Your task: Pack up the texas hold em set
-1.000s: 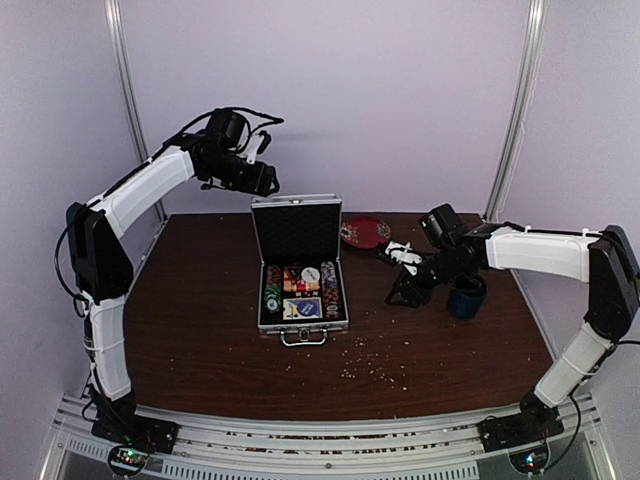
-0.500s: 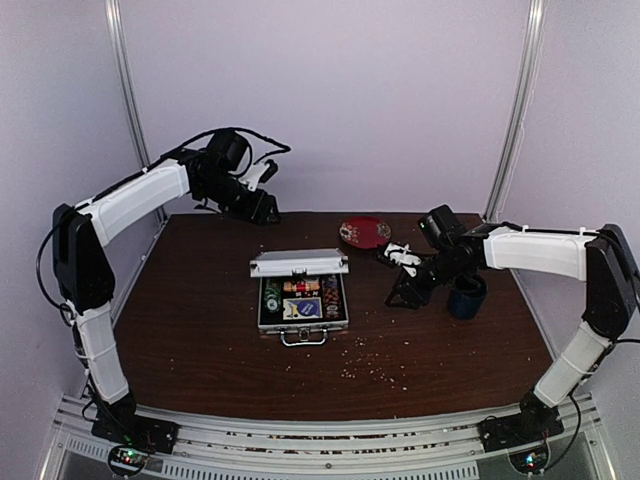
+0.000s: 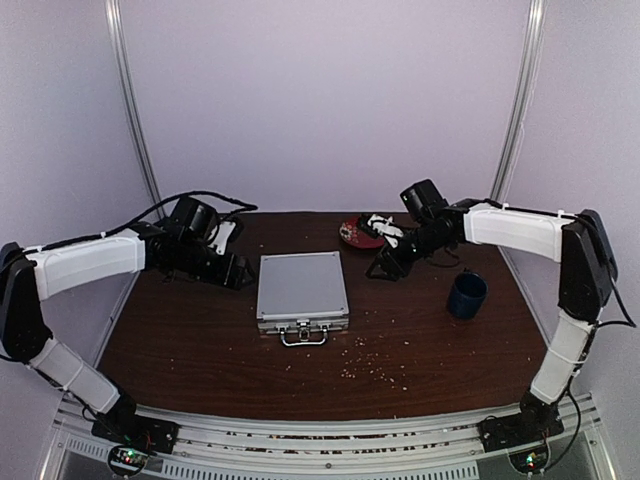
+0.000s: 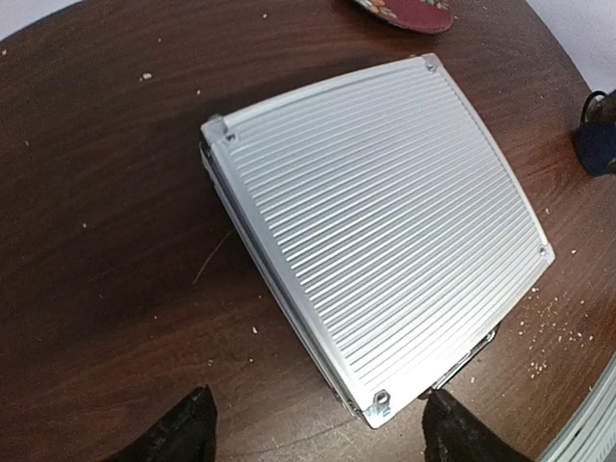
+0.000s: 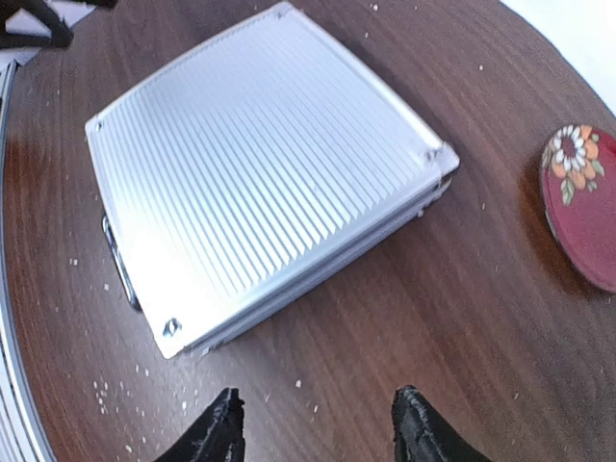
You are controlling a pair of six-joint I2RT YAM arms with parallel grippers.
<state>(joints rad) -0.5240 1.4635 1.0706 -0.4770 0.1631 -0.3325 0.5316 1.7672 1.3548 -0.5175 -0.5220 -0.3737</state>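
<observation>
In the overhead view, you see a square aluminium case [image 3: 303,287] lying flat and shut at the centre of a dark brown table [image 3: 190,345] with a wood-grain surface. The case lid is bright silver and ribbed with fine parallel ridges, with a small rivet at each rounded corner. A curved metal handle [image 3: 302,336] sticks out from the case's lower edge, towards the bottom of the frame. Your left gripper [image 3: 238,275] hangs low just left of the case, near its upper left corner and not touching it. In the left wrist view its two black fingertips [image 4: 192,428] stand wide apart at the bottom of the frame, with nothing held between them. Your right gripper [image 3: 383,268] hovers to the upper right of the case, clear of it. In the right wrist view its dark fingers [image 5: 223,428] are likewise spread, holding nothing, above bare wood. A round red plate [image 3: 362,232] with a flower pattern lies at the upper centre of the overhead view, just beyond the right gripper. A dark blue mug [image 3: 467,295] stands upright at centre right, well apart from the case. Pale crumbs [image 3: 375,372] are scattered over the wood below the case.
</observation>
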